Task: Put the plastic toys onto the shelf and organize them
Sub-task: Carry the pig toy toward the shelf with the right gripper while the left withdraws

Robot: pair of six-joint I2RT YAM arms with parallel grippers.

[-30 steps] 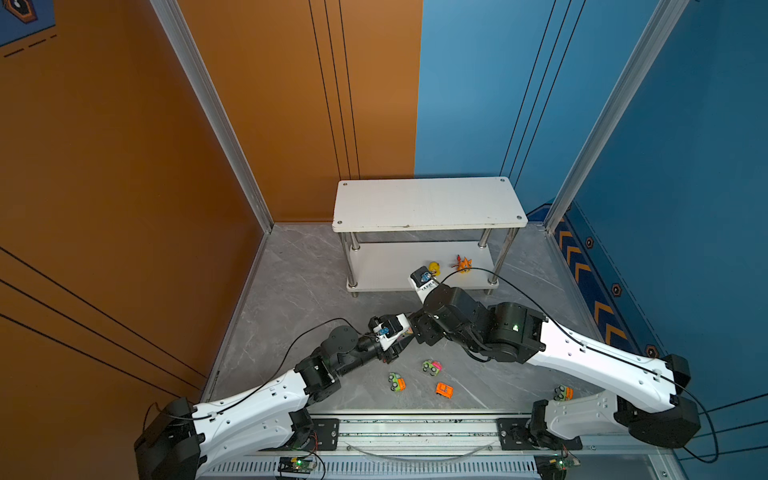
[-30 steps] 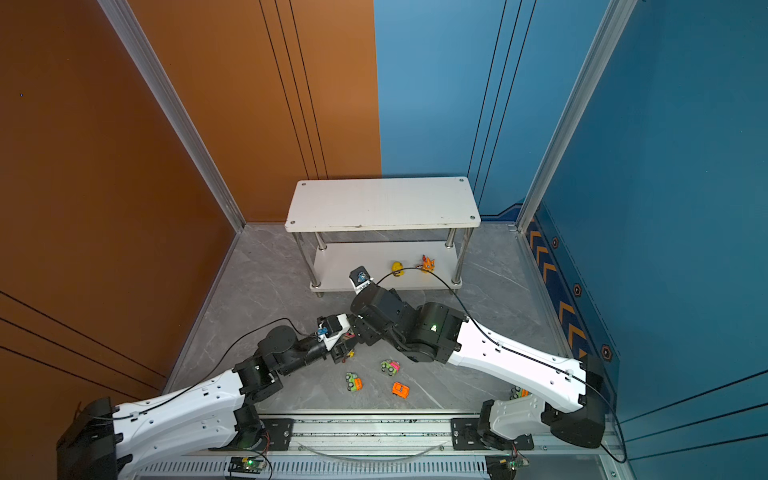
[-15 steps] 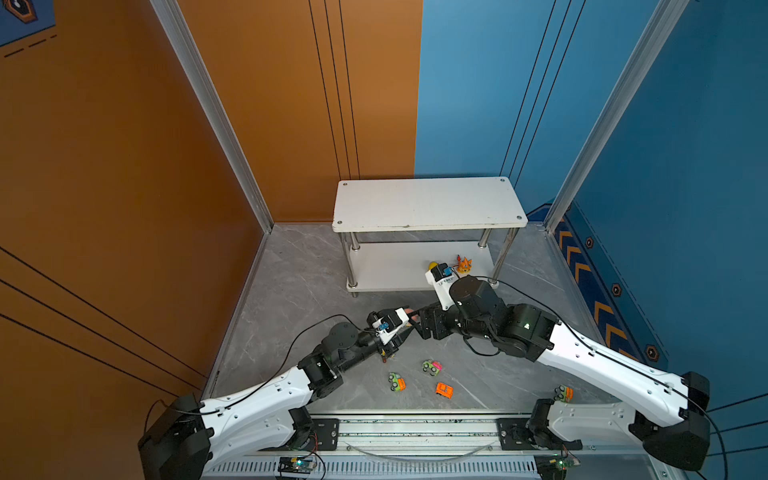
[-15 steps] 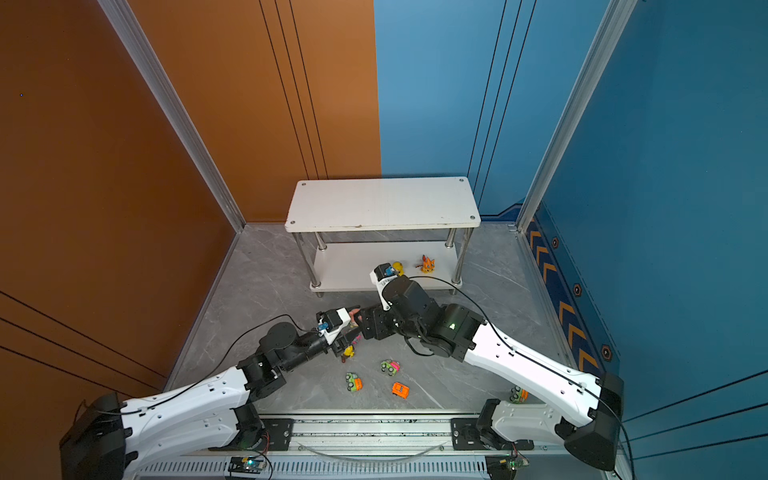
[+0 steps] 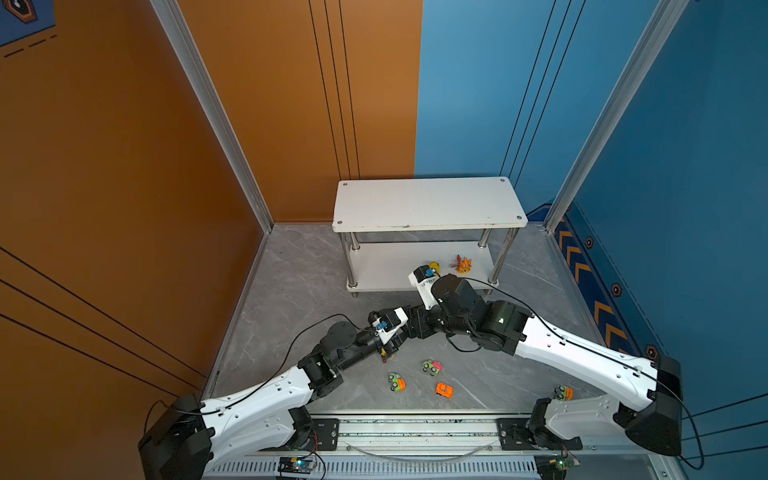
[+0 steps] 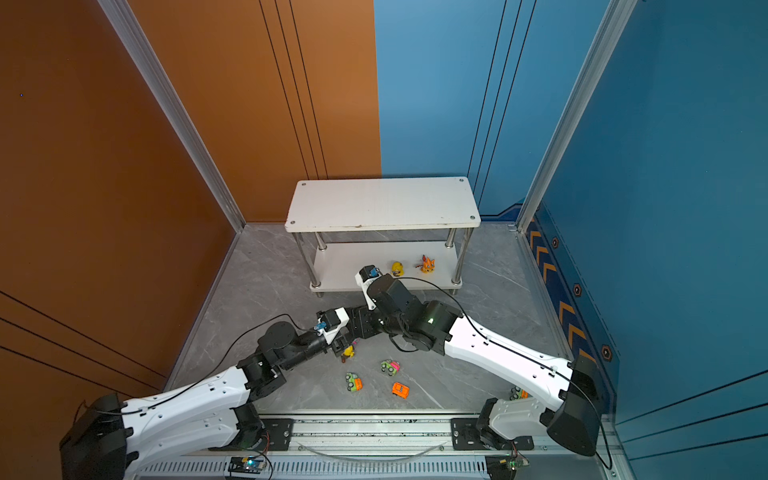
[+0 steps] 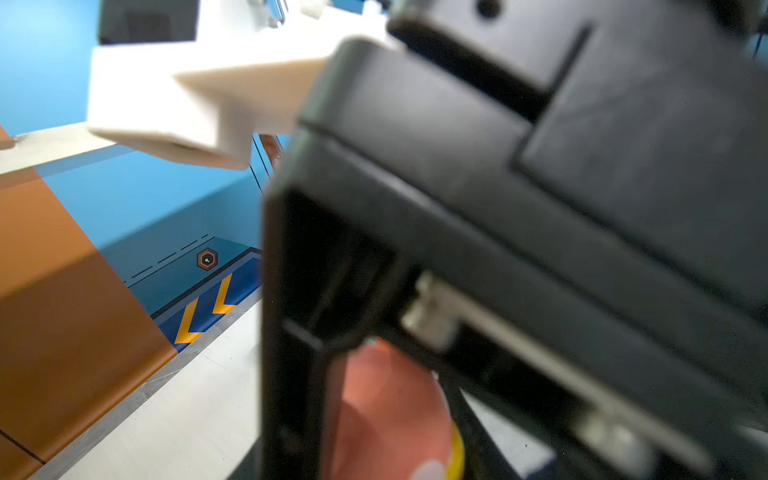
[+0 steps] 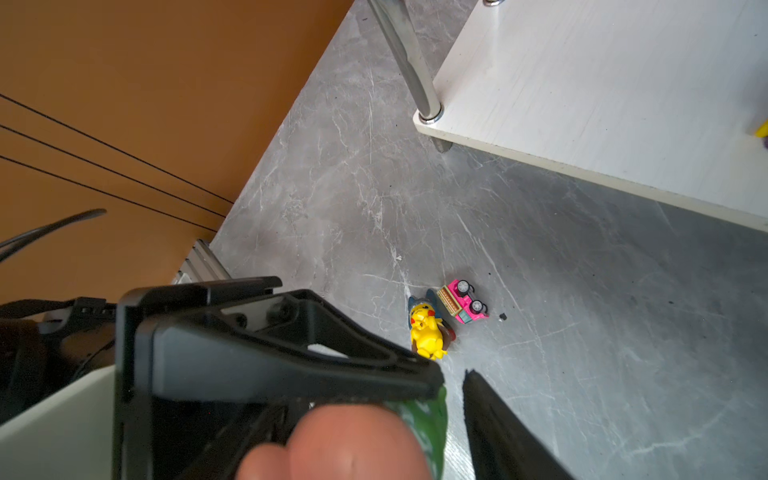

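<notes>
My left gripper (image 5: 394, 338) is shut on a pink-orange toy figurine (image 7: 382, 399) with a yellow edge, well above the floor in front of the shelf (image 5: 428, 203). My right gripper (image 8: 453, 386) meets it head-on. Its jaws are open around the same toy (image 8: 353, 440): one finger (image 8: 291, 374) lies against the toy's green part and the other stands apart. In both top views the grippers hide this toy. A yellow figurine (image 6: 397, 268) and an orange one (image 5: 463, 264) stand on the shelf's lower board.
On the floor under the grippers lie a yellow figurine (image 8: 424, 332) and a pink car (image 8: 461, 301). Closer to the front rail are a green-orange car (image 5: 397, 381), a green-pink car (image 5: 432, 368) and an orange car (image 5: 444, 390). Another car (image 5: 563, 392) sits by the right arm's base.
My right gripper has shifted a little against the left gripper, and its jaws have narrowed around the toy. The left arm has stayed still, gripping as before.
</notes>
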